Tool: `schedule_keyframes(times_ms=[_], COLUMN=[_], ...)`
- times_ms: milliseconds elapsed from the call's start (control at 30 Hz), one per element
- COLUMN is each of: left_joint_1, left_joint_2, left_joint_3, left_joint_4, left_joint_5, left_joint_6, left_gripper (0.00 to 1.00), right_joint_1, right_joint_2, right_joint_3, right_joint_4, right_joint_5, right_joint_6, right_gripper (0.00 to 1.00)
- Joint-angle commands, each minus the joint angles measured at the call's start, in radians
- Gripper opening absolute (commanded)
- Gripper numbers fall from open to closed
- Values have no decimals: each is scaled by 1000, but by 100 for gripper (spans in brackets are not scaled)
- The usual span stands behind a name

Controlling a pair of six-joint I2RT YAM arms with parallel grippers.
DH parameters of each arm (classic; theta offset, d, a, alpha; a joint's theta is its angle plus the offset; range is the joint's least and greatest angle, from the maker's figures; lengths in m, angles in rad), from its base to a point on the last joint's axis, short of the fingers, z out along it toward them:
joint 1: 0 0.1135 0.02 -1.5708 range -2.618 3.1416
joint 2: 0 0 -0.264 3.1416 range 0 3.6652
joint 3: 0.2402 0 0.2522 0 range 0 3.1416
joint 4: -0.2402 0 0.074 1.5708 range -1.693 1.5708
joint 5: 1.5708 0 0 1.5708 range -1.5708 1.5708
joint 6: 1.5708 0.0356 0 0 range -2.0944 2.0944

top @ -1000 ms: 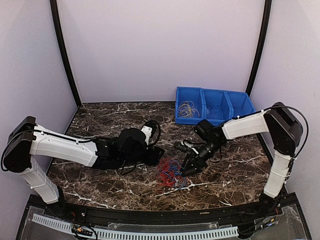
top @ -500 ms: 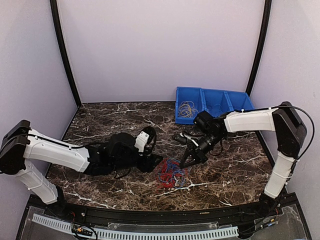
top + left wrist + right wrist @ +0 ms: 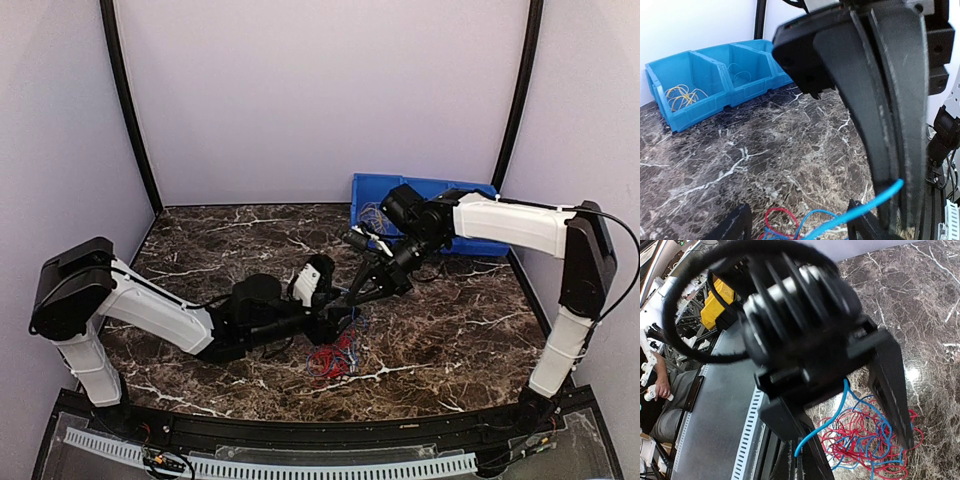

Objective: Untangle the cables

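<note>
Okay, up top: see the cables heaped on the marble table right beside the left gripper, with the right gripper just beyond. Left wrist: see own fingers spread apart, plus the right gripper pinched tight on a blue cable. Right wrist: see the cables, red and blue, down on the table.

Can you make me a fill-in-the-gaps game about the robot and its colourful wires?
1. The cable pinched in the fingers of the right gripper is ____.
2. The tangle on the table mixes blue wires with ____ ones.
3. The loose wires lying in the blue bin are ____.

Missing words: blue, red, yellow.
</note>
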Motion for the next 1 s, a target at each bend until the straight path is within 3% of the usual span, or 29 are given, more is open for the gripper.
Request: schedule_keyframes(times_ms=[0,200,400,600,733,833,967], left_joint_1=[-8,-8,-9,-8,-8,-7,-8], left_joint_2=[115,239,248,261,266,266,233], left_joint_3=[66,99,47,35,32,16,-22], left_joint_4=[229,272,302,290,264,263,261], left_joint_5=[93,141,162,168,170,164,143], left_joint_6=[-6,-50,-96,-110,-115,-123,-139], left_gripper=[60,33,17,9,6,5,4], right_joint_1=[11,6,-77,-175,-205,-207,-207], right_joint_2=[-43,-59,-89,-73,-117,-94,-105], right_joint_3=[46,125,275,523,554,641,625], right_joint_4=[-20,-58,14,13,169,136,149], right_joint_5=[-46,-26,-108,-166,-171,-173,-170], right_joint_6=[-14,-55,52,112,222,222,222], right_gripper=[0,0,0,0,0,0,0])
